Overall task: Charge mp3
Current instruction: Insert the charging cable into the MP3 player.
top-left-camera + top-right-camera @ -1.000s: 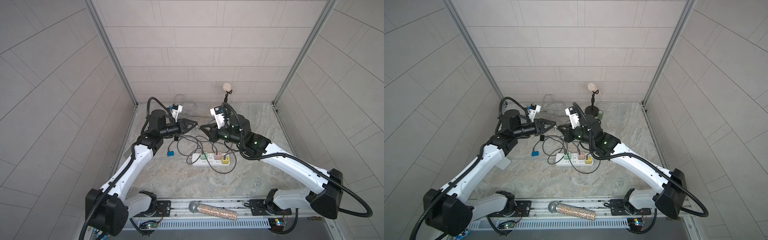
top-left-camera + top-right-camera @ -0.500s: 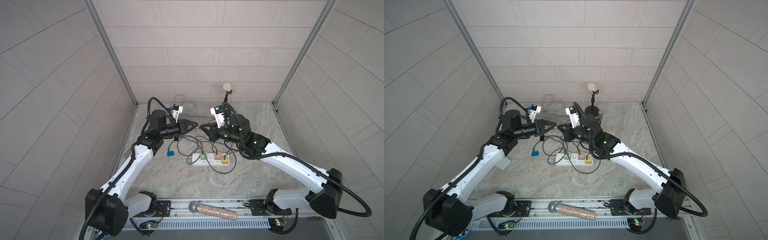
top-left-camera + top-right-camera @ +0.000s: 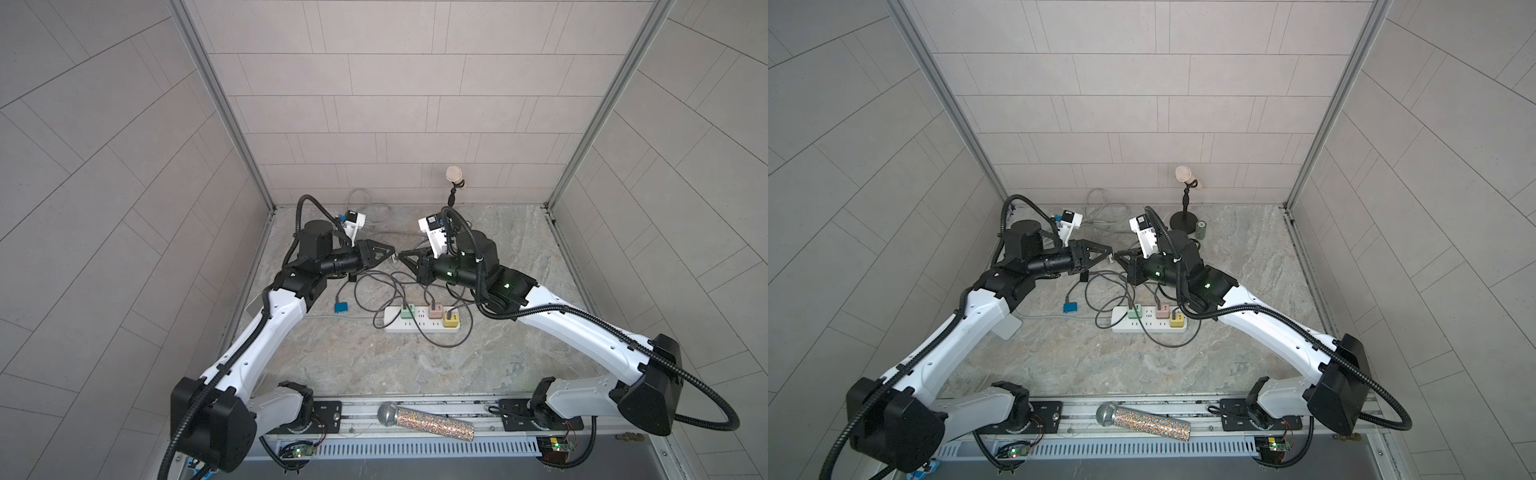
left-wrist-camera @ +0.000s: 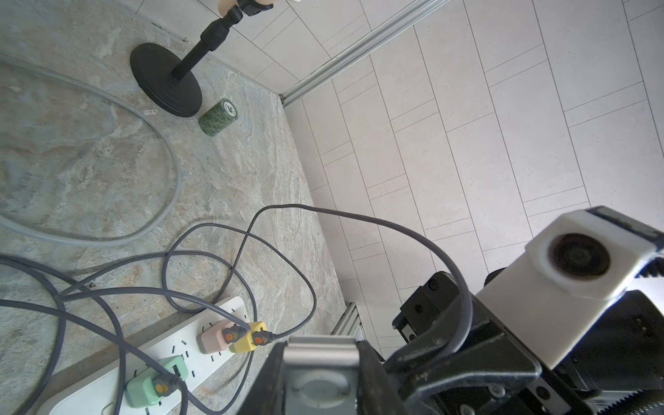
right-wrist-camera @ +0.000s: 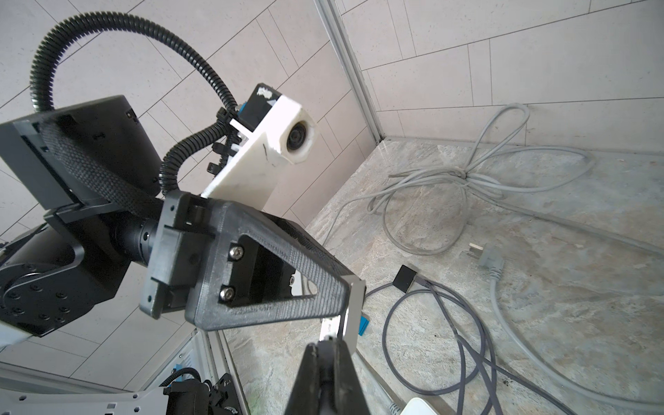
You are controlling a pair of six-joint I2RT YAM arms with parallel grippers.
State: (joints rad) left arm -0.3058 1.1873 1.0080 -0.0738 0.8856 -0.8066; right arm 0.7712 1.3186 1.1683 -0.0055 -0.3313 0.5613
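The tabletop (image 3: 365, 365) is marbled grey and beige with pale veins. The mp3 (image 4: 318, 363) is plain silver-grey. The left end effector (image 3: 390, 254) and right end effector (image 3: 402, 262) are black.

The cables (image 4: 466, 309) are dark grey, with orange dots (image 4: 229, 336) on their plug ends. The power strip (image 3: 395, 328) is white and carries a mint green adapter (image 3: 408, 311), a dusty pink adapter (image 3: 435, 311) and a yellow adapter (image 3: 451, 320).

A small block (image 3: 341, 307) toward the tabletop's left edge is bright blue. Near the back edge, the coiled cord (image 5: 465, 176) is pale grey and the stand (image 3: 1183, 216) black. The roll (image 4: 218, 118) there is dark green with camouflage-like mottling and a white end. The microphone (image 3: 432, 424) at the front has a silver mesh head and a glittery, multicoloured speckled body.
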